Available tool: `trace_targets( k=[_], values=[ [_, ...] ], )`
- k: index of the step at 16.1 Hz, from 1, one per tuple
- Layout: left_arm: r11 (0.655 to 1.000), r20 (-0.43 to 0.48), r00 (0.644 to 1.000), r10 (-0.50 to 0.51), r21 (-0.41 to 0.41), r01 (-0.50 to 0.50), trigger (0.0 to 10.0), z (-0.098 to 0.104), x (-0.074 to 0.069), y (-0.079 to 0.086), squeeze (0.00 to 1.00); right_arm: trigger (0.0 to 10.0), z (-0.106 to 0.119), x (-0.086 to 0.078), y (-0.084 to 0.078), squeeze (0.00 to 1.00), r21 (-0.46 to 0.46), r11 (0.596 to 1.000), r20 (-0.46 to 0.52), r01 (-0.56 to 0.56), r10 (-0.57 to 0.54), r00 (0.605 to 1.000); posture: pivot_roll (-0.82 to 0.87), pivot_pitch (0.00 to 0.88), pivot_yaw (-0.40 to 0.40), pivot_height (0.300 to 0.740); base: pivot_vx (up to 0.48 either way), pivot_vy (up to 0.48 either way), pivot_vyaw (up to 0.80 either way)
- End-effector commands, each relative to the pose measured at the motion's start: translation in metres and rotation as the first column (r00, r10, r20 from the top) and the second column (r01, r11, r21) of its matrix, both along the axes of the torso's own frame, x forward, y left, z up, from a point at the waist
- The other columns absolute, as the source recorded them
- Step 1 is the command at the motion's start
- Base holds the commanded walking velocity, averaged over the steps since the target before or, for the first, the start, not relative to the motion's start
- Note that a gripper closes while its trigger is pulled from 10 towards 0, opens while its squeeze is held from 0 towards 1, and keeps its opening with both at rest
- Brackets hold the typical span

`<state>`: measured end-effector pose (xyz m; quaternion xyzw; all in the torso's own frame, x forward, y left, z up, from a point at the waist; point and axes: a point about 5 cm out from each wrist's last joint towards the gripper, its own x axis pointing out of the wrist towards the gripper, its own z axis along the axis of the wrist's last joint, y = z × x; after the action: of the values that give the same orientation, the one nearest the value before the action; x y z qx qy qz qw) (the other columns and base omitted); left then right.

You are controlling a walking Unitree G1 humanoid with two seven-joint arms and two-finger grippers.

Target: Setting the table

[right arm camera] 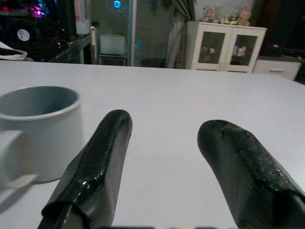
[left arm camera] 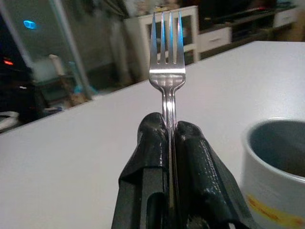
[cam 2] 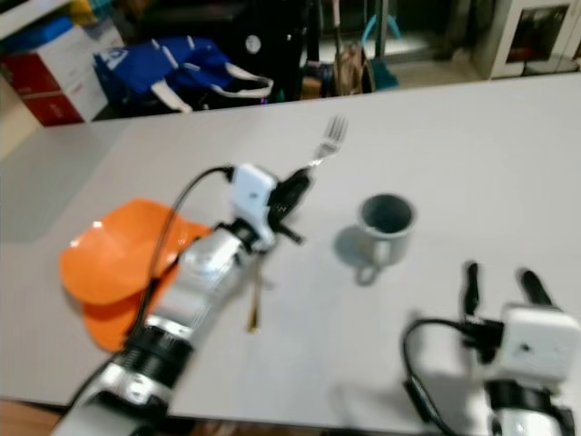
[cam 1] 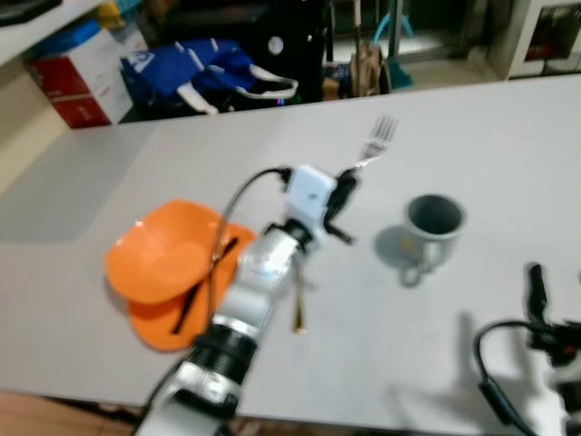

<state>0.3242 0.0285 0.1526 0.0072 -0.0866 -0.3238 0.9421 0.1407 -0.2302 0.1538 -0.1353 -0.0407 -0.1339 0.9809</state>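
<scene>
My left gripper (cam 1: 349,182) is shut on a silver fork (cam 1: 378,141), holding it by the handle above the white table (cam 1: 508,136), tines pointing away; in the left wrist view the fork (left arm camera: 167,62) stands between the closed fingers (left arm camera: 190,157). A grey mug (cam 1: 433,227) stands to the right of the fork, handle toward me. An orange bowl stacked on an orange plate lies to the left, partly under my left arm. A utensil with a gold handle (cam 1: 297,313) lies beside the plate. My right gripper (cam 2: 499,286) moves open near the front right, the mug (right arm camera: 35,129) beside its fingers (right arm camera: 100,162).
Beyond the table's far edge lie a blue bag (cam 1: 200,68), red and white boxes (cam 1: 77,82) and dark furniture. A white cabinet (right arm camera: 226,47) stands in the background. The table's front edge runs close to my body.
</scene>
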Motion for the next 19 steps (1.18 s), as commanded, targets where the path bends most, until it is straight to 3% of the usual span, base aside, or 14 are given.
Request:
trace_targets(
  k=[1,2,3,4,5,8,9,11,13,16,19],
  values=[
    [0.999,-0.009,0.999,0.033,0.022,-0.033,10.0,0.0,0.003,0.002,0.0,10.0,-0.003,0.003,0.002,0.0,0.003,1.0,-0.013,-0.006,0.006,1.0,-0.25,0.0,0.202,0.74,0.0,0.0,0.0],
    [0.991,-0.046,0.997,0.063,0.117,-0.057,10.0,-0.003,0.007,0.003,0.0,10.0,-0.004,0.008,0.003,0.0,0.007,1.0,-0.008,-0.02,0.021,1.0,-0.24,0.0,0.199,0.74,0.0,0.0,0.0],
    [0.992,-0.057,0.997,0.047,0.121,-0.04,10.0,-0.001,0.006,0.004,0.0,10.0,-0.004,0.011,0.004,0.0,0.009,1.0,-0.007,-0.028,0.028,1.0,-0.23,0.0,0.197,0.74,0.0,0.0,0.0],
    [0.989,-0.08,0.997,0.012,0.148,0.0,10.0,-0.002,0.002,0.013,0.0,10.0,-0.006,0.018,0.007,0.0,0.013,0.999,-0.005,-0.052,0.052,0.999,-0.21,0.0,0.189,0.74,0.0,0.0,0.0],
    [0.977,-0.109,0.994,-0.017,0.208,0.039,10.0,-0.012,-0.011,0.038,0.0,10.0,-0.014,0.033,0.012,0.0,0.021,0.995,-0.014,-0.096,0.096,0.995,-0.18,0.0,0.174,0.74,0.0,0.0,0.0],
    [0.966,-0.14,0.99,-0.016,0.252,0.051,10.0,-0.025,-0.025,0.06,0.0,10.0,-0.02,0.049,0.013,0.0,0.035,0.993,-0.014,-0.116,0.117,0.993,-0.12,0.0,0.152,0.74,0.0,0.0,0.0],
    [0.966,-0.163,0.986,-0.044,0.246,0.084,10.0,-0.029,-0.033,0.056,0.0,10.0,-0.025,0.062,0.013,0.0,0.049,0.99,-0.017,-0.133,0.134,0.991,-0.1,0.0,0.127,0.74,0.0,0.0,0.0],
    [0.975,-0.184,0.98,-0.078,0.193,0.113,10.0,-0.023,-0.032,0.035,0.0,10.0,-0.029,0.074,0.015,0.0,0.052,0.986,-0.022,-0.159,0.16,0.987,-0.09,0.0,0.101,0.74,0.0,0.0,0.0],
    [0.988,-0.186,0.977,-0.106,0.094,0.125,10.0,-0.011,-0.032,0.004,0.0,10.0,-0.031,0.086,0.017,0.0,0.038,0.98,-0.031,-0.195,0.196,0.98,-0.11,0.0,0.069,0.74,0.0,0.0,0.0],
    [0.995,-0.198,0.975,-0.101,-0.02,0.099,10.0,-0.001,-0.035,-0.016,0.0,10.0,-0.027,0.091,0.016,0.0,0.008,0.973,-0.04,-0.232,0.232,0.972,-0.17,0.0,0.056,0.74,0.0,0.0,0.0],
    [0.998,-0.191,0.98,-0.053,-0.052,0.044,10.0,0.002,-0.037,-0.02,0.0,10.0,-0.026,0.082,0.006,0.0,0.003,0.978,-0.046,-0.207,0.207,0.977,-0.19,0.0,0.044,0.74,0.0,0.0,0.0]
  ],
)
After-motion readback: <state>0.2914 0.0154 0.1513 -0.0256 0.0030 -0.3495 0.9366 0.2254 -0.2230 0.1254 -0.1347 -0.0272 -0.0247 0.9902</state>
